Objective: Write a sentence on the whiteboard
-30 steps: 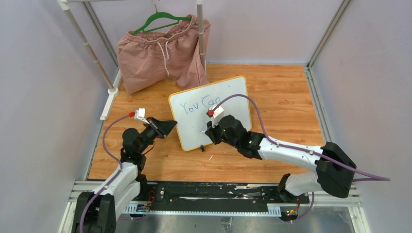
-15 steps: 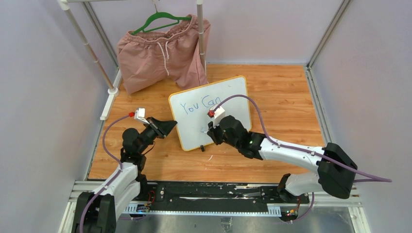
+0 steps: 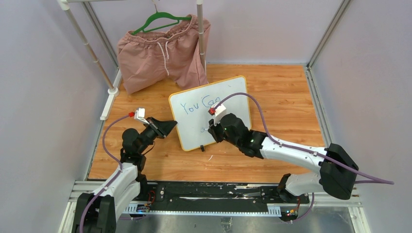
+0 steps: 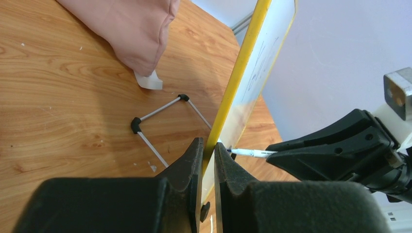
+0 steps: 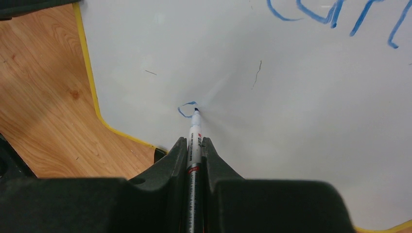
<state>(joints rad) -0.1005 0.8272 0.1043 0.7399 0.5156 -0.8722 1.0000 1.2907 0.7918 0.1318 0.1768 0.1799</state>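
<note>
Whiteboard (image 3: 233, 92) clamped by left pincer (image 4: 208, 145), right pincer (image 5: 194, 141) gripping marker (image 5: 196, 127), tip on writing surface

The wooden tabletop (image 3: 286, 97) carries the whiteboard (image 3: 194, 126) at centre. Pink shorts (image 3: 155, 58) touch it rear left. A white speck (image 3: 210, 157), possibly debris, lies before the board.

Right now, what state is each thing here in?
whiteboard, propped up on its wire stand
sentence, unfinished: "You Can" written, next line barely started
marker, uncapped, tip on the whiteboard
left gripper, shut on the whiteboard's yellow frame
right gripper, shut on the marker
pink shorts, hanging from a green hanger
</note>
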